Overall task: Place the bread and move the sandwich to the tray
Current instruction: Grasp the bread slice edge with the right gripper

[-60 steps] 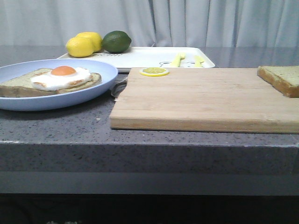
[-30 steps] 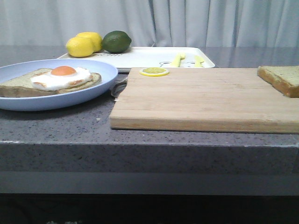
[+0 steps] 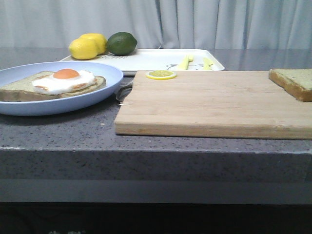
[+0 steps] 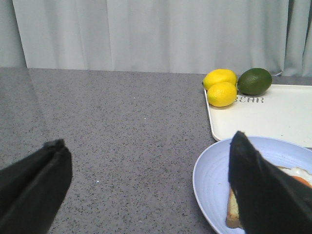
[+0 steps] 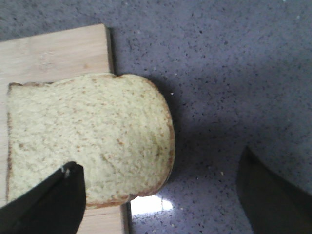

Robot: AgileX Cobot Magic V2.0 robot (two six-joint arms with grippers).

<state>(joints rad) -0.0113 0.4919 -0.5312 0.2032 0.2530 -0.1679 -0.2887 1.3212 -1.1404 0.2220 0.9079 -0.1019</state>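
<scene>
Tan bread [image 3: 295, 82] on wooden board [image 3: 214, 102]

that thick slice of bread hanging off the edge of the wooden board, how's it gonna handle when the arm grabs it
The thick tan slice of bread with brown crust looks porous, so probably light and squashable under a hard squeeze. Its thickness suggests it stays fairly flat when lifted. It overhangs the wooden cutting board, so a downward push there might tip it off. The right gripper hangs open above it.
</scene>
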